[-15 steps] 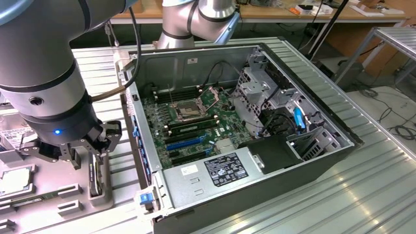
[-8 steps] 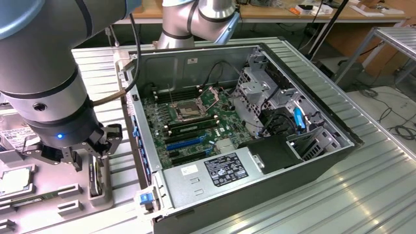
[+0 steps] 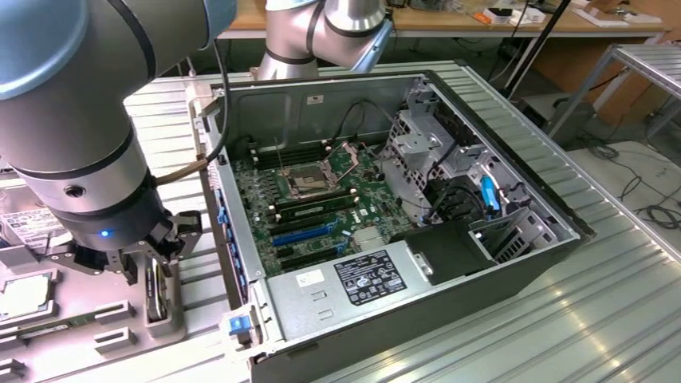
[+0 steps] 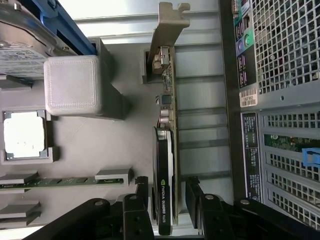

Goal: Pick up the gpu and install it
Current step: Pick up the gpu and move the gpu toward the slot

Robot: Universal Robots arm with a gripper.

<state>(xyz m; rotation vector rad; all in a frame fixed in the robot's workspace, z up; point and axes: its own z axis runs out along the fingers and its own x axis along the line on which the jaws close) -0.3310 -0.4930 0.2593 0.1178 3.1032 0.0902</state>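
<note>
Wrist view: tool [image 4: 168,186] slightly spread, straddling the edge-standing gpu [image 4: 164,150].

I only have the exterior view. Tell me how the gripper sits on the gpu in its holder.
Observer: In the wrist view the gripper straddles the gpu, which stands on edge, with one finger on each flat side.
Operator: Tell me whether it is clamped.
Observer: It does not look clamped. A narrow gap shows between the fingers and the card on both sides.
Operator: Confirm it is the right card.
Observer: The edge facing the wrist camera reads NVIDIA QUADRO.
</note>
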